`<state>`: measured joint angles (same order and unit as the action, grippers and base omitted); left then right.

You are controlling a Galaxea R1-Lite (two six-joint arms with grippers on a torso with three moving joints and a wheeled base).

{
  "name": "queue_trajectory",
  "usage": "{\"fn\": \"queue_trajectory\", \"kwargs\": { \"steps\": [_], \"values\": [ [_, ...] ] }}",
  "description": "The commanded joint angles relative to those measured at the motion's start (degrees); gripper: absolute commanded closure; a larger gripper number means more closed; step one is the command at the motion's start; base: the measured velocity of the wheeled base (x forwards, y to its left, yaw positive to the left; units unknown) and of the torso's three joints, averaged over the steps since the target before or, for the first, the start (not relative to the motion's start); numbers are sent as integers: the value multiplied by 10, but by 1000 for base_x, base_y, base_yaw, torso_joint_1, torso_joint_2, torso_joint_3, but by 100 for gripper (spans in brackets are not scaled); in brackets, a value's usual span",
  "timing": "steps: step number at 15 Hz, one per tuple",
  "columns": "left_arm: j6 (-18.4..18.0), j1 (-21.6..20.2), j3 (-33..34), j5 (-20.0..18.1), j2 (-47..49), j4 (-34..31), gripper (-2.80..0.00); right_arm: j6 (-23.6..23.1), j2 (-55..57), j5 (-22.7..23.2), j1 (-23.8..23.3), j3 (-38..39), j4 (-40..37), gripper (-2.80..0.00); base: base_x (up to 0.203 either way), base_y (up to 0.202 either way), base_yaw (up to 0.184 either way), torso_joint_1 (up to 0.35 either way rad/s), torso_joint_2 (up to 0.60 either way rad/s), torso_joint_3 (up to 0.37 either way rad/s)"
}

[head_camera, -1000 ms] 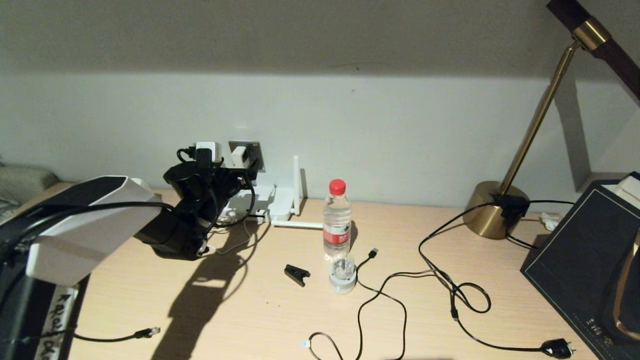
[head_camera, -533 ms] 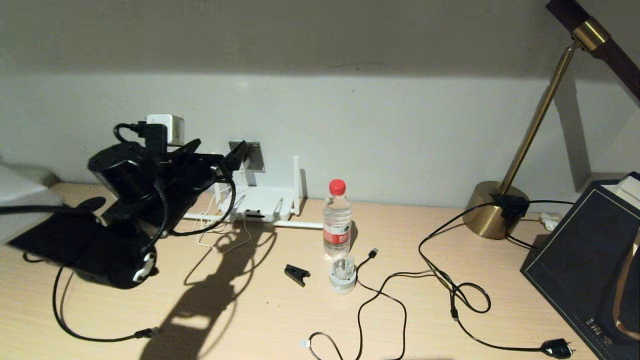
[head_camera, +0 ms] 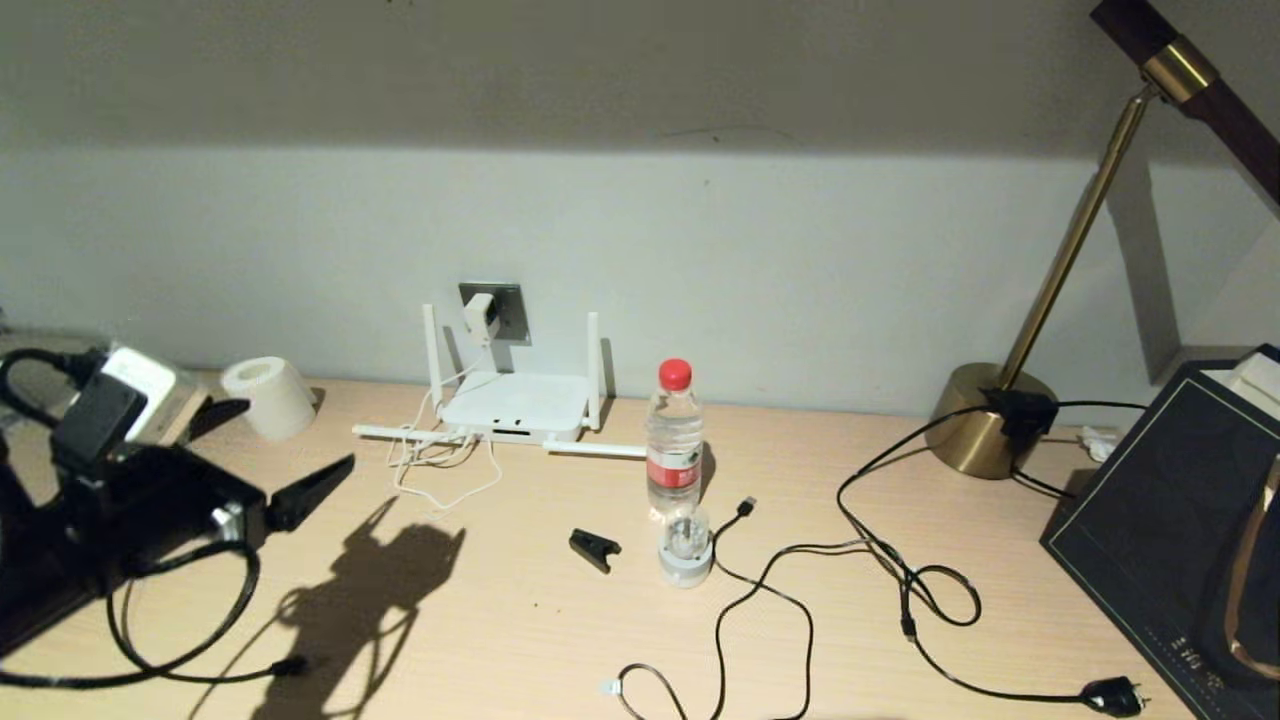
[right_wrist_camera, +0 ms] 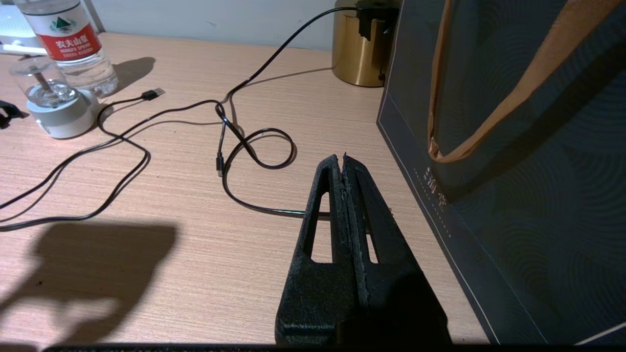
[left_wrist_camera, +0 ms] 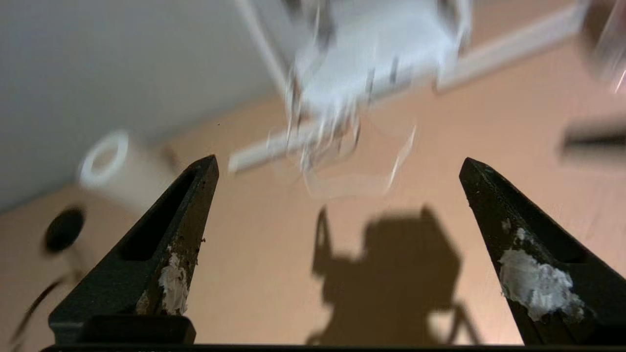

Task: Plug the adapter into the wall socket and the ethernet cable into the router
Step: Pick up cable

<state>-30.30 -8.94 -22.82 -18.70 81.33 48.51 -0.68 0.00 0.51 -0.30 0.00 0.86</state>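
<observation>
adapter [head_camera: 481,314] seated in wall socket [head_camera: 503,309] | left gripper [head_camera: 300,490] spread wide, empty, nearer ethernet cable [head_camera: 200,672] for next pickup | right gripper [right_wrist_camera: 344,161] clenched, parked

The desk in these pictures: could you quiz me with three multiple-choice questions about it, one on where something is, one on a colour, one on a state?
1. Where is the adapter?
A. in the wall socket
B. lying by the lamp
C. in the left gripper

2. What colour is the bottle cap?
A. blue
B. red
C. white

3. How do the left gripper's jaws stand?
A. shut on a cable
B. shut on nothing
C. wide open, empty

Answers:
1 A: the white cube sits on the grey plate above the router.
2 B: the head view shows a red cap.
3 C: the left wrist view shows both tips far apart with only desk between.
</observation>
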Motion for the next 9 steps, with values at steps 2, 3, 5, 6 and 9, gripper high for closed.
{"fn": "queue_trajectory", "kwargs": {
  "steps": [2, 3, 5, 6, 9],
  "values": [
    [-231, -111, 10, -20, -40, -194, -280, 0, 1, 0, 0, 3, 0, 0, 0, 0, 0, 0, 0, 0],
    [-295, -132, 7, -21, -37, -229, -280, 0, 1, 0, 0, 3, 0, 0, 0, 0, 0, 0, 0, 0],
    [-385, -155, -6, -22, -37, -326, -280, 0, 1, 0, 0, 3, 0, 0, 0, 0, 0, 0, 0, 0],
    [-423, -160, -14, -22, -38, -372, -280, 0, 1, 0, 0, 3, 0, 0, 0, 0, 0, 0, 0, 0],
    [-516, -159, -48, -24, -10, -439, -280, 0, 1, 0, 0, 3, 0, 0, 0, 0, 0, 0, 0, 0]
  ]
}}
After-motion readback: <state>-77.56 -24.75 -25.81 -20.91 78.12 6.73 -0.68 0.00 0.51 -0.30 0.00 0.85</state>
